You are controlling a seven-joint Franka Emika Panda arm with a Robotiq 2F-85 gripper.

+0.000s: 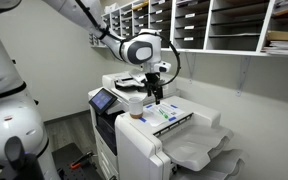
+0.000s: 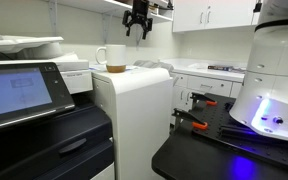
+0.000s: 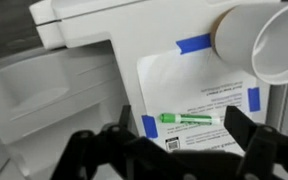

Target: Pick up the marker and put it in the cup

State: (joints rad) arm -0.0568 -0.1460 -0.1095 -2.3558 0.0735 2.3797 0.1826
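A green marker (image 3: 189,118) lies flat on a white sheet taped with blue tape on the printer top; it shows in an exterior view (image 1: 167,113) as a small green streak. The whitish cup (image 3: 267,40) with a tan-brown lower part stands upright beside the sheet, also seen in both exterior views (image 1: 134,103) (image 2: 114,58). My gripper (image 3: 174,150) is open and empty, hovering above the marker, which lies between the two fingers. It hangs above the printer in both exterior views (image 1: 156,92) (image 2: 137,25).
The white printer (image 1: 144,135) has a touch panel (image 2: 14,92) and output trays (image 1: 199,150) at its side. Wall shelves with papers (image 1: 224,25) are behind. A dark counter with tools (image 2: 209,115) and the robot base (image 2: 274,90) stand beside the printer.
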